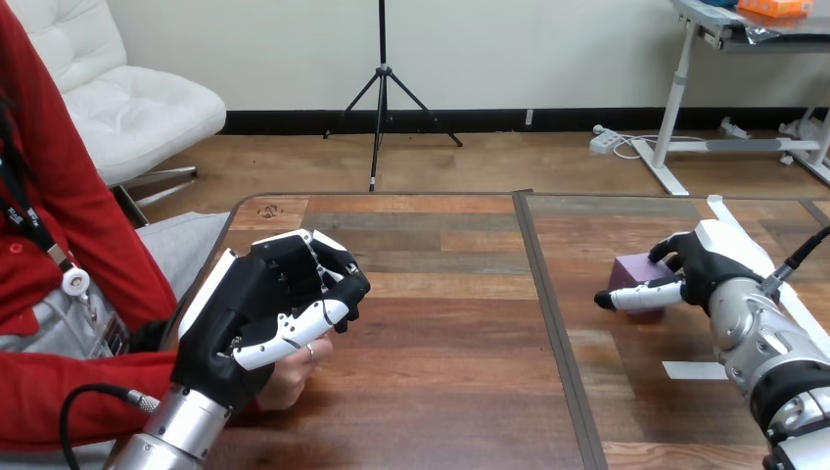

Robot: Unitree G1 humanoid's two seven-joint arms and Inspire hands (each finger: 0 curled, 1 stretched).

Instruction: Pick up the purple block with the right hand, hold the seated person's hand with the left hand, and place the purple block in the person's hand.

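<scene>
At the table's [445, 352] left side, the robot's left hand [262, 305] lies over the person's hand [294, 372], its fingers and thumb curled in on themselves, not round it, just past the person's red sleeve [59, 392]. On the right half of the table, the right hand [713, 272] is open around the purple block [634, 269], thumb across its near face and fingers curled behind its far side. The block rests on the wood.
</scene>
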